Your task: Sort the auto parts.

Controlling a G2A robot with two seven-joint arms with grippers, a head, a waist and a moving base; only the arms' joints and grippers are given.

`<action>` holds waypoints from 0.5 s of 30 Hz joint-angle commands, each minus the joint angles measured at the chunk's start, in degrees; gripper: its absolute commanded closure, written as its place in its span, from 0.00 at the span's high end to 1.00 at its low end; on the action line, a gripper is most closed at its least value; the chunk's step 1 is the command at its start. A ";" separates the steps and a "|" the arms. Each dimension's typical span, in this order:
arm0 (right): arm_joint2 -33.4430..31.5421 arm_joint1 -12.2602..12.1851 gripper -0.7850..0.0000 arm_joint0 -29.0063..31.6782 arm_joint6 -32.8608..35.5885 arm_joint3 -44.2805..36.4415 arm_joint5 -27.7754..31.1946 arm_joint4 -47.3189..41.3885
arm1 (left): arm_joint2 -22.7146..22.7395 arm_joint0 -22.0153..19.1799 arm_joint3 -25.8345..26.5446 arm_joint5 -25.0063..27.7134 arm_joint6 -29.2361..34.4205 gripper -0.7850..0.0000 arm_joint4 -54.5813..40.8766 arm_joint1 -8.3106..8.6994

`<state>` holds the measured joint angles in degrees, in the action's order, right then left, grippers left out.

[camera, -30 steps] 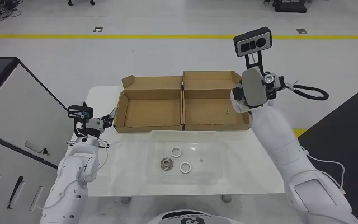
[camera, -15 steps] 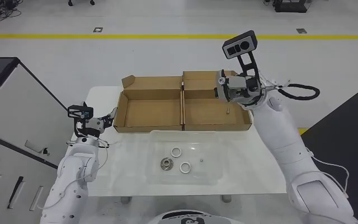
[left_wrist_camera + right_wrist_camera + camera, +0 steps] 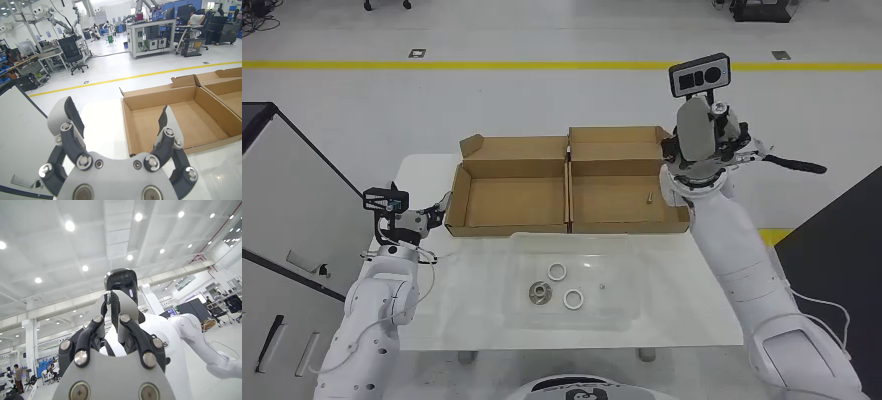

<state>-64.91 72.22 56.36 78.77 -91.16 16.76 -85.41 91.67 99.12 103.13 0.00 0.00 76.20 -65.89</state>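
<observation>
On a clear tray [image 3: 492,300] at the table's middle lie two white rings [image 3: 557,271] [image 3: 573,297], a metal flanged part [image 3: 538,292] and a tiny screw [image 3: 601,285]. Behind it stand two open cardboard boxes: the left box [image 3: 512,200] [image 3: 170,121] is bare inside, while the right box [image 3: 617,205] holds one small bolt [image 3: 651,197]. My right gripper [image 3: 697,118] [image 3: 108,303] is raised high beside the right box's far right corner, pointing up, shut on a threaded bolt [image 3: 108,297]. My left gripper [image 3: 432,215] [image 3: 121,115] is open, off the left box's left end.
A grey slanted panel [image 3: 292,190] stands left of the table. The table [image 3: 682,300] is bare white to the right of the tray. A yellow floor line [image 3: 442,65] runs behind the table.
The right arm swung in over the right box, then back out and up with the wrist turning. The left arm and the tray parts stayed put.
</observation>
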 commanded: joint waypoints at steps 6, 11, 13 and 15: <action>-1.90 -0.44 0.00 -0.64 -0.14 0.65 -2.62 10.95 | 0.00 0.00 0.00 0.00 0.00 1.00 0.00 0.00; -2.96 -0.71 0.00 -0.45 -0.03 0.28 -3.96 16.06 | 0.00 0.00 0.00 0.00 0.00 1.00 0.00 0.00; -3.16 -0.69 0.00 -0.27 -0.01 0.03 -4.10 16.27 | 0.00 0.00 0.00 0.00 0.00 1.00 0.00 0.00; -3.30 -0.54 0.00 0.02 0.07 -0.36 -3.98 15.23 | 0.00 0.00 0.00 0.00 0.00 1.00 0.00 0.00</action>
<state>-68.16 71.60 56.26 78.78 -91.38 12.69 -69.59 91.67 99.12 103.13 0.00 0.00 76.20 -65.89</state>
